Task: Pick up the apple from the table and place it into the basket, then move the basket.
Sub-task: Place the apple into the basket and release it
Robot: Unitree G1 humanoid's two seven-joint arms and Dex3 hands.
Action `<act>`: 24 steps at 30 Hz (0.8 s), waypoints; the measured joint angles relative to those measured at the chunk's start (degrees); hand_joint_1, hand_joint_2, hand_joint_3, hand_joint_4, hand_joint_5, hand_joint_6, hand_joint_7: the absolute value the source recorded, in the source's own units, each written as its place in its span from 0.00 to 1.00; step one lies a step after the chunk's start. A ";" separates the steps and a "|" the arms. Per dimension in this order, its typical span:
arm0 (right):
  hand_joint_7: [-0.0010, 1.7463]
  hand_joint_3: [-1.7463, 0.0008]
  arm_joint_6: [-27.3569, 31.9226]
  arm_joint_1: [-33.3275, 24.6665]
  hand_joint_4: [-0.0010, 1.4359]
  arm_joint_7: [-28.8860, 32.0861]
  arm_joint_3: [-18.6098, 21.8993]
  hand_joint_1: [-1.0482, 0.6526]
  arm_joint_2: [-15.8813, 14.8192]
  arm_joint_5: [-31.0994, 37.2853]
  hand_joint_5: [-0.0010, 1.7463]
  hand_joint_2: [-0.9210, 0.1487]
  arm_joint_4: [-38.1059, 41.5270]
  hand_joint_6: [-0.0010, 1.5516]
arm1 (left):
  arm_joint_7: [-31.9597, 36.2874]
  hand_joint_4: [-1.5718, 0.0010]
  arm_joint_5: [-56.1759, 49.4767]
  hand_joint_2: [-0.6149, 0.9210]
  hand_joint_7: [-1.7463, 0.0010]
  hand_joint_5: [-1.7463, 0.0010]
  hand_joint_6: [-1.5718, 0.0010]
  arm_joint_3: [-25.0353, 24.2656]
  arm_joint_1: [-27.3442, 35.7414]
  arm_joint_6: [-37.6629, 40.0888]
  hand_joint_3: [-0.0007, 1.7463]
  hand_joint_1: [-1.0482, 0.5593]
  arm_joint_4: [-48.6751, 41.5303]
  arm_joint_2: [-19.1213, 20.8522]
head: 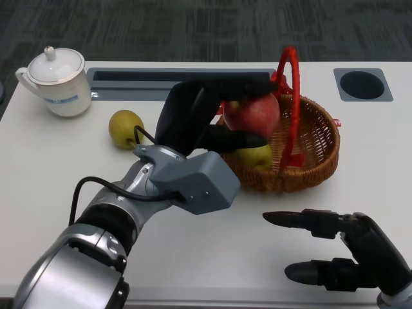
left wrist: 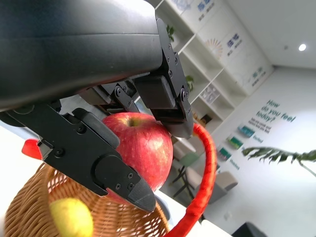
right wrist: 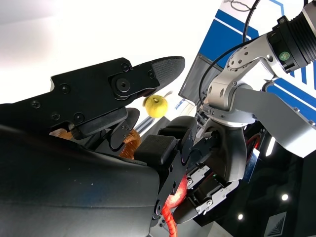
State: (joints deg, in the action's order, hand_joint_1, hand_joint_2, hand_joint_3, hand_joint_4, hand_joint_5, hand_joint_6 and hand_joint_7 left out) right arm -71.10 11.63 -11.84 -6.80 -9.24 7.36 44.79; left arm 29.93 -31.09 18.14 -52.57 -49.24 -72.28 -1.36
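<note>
My left hand [head: 196, 119] grips a red apple [head: 252, 112] and holds it over the near-left part of a wicker basket [head: 320, 168] with a red handle [head: 291, 84]. In the left wrist view the apple [left wrist: 142, 144] sits between black fingers [left wrist: 101, 160], above the basket [left wrist: 24, 212] and beside the red handle [left wrist: 206, 173]. A yellow-green fruit [head: 259, 156] lies inside the basket, below the apple. My right hand [head: 335, 252] hovers low over the table near the front edge, in front of the basket, fingers apart and holding nothing.
A yellow fruit [head: 125, 127] lies on the table left of my left hand. A white lidded pot [head: 55, 80] stands at the far left. A grey slot [head: 148, 76] and a round port [head: 362, 85] are set in the table's far edge.
</note>
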 measured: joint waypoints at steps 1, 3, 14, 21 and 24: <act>0.00 0.97 0.00 -0.12 0.57 0.01 0.00 0.24 -0.01 -0.01 0.00 0.00 -0.04 0.46 | -0.94 0.51 0.14 0.92 1.00 1.00 0.54 0.00 0.00 0.00 0.00 0.46 -0.21 0.00; 0.00 0.97 -0.01 -0.21 0.56 0.01 0.03 0.25 -0.03 -0.06 0.00 0.00 -0.09 0.46 | -3.25 0.65 0.40 0.92 1.00 1.00 0.65 0.02 -0.02 0.06 0.00 0.41 -0.39 0.04; 0.00 0.98 0.01 -0.22 0.56 0.11 0.84 0.25 -0.46 -0.49 0.00 0.00 -1.30 0.45 | -16.16 0.91 3.37 0.90 1.00 1.00 0.86 -0.84 -0.07 0.41 0.00 0.24 0.14 1.64; 0.00 0.98 0.41 -0.12 0.55 0.31 2.36 0.26 -2.47 -0.12 0.00 0.00 -3.09 0.44 | -17.31 0.85 5.49 0.89 0.98 0.99 0.78 -1.89 0.90 -4.12 0.00 0.32 3.02 3.68; 0.00 0.96 0.41 0.65 0.52 0.80 4.08 0.26 -4.91 0.33 0.00 0.00 -3.45 0.42 | -18.36 0.83 7.06 0.89 0.98 0.98 0.75 -2.80 2.99 -6.76 0.00 0.36 4.88 4.59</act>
State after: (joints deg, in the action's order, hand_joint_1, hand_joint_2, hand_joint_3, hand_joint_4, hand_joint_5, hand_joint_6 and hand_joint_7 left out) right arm -70.69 12.28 -11.04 -2.73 -14.15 7.69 41.35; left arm 11.56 -24.03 15.34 -49.57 -56.00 -67.40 3.23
